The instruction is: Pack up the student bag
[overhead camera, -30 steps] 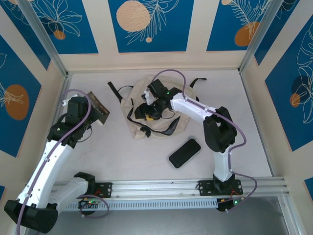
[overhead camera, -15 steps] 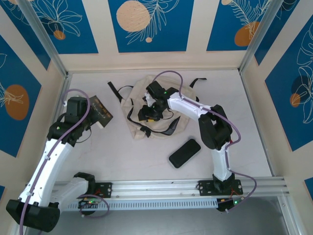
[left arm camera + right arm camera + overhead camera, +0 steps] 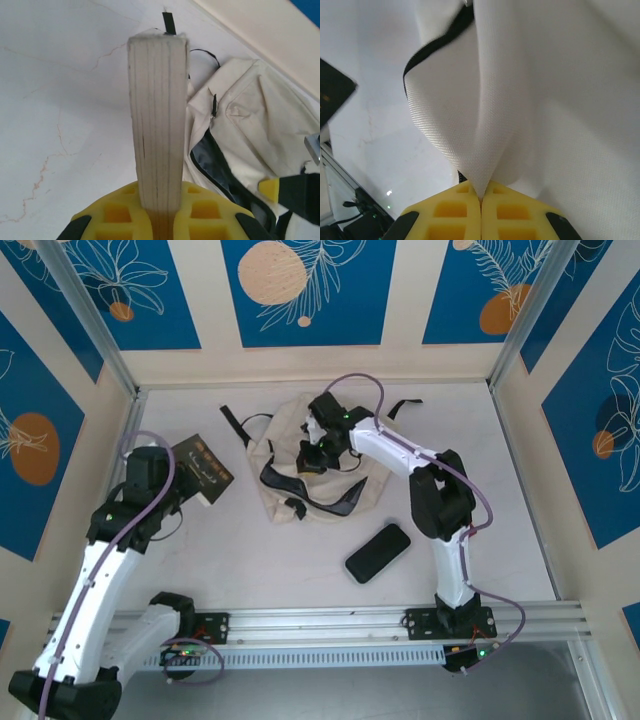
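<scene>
The student bag [image 3: 372, 480], cream fabric with black straps, lies at the middle back of the table. Its black-lined opening [image 3: 215, 165] gapes toward the front. My right gripper [image 3: 312, 455] is over the bag's left part, shut on a pinched fold of the cream fabric [image 3: 485, 150], which rises from between the yellow pads [image 3: 455, 215]. My left gripper [image 3: 176, 483] stands left of the bag, shut on a dark-covered book [image 3: 205, 470]. The book's pale page edges [image 3: 159, 110] stand upright between the left gripper's yellow pads [image 3: 210, 212], a short way from the bag [image 3: 260, 115].
A flat black oblong case [image 3: 378, 552] lies on the table in front of the bag, near the right arm. Loose black straps [image 3: 240, 425] trail from the bag toward the back left. Side walls and a metal rail [image 3: 330, 620] border the table.
The right gripper has shut on the bag's fabric and shifted slightly back. The left arm still holds the book in about the same place.
</scene>
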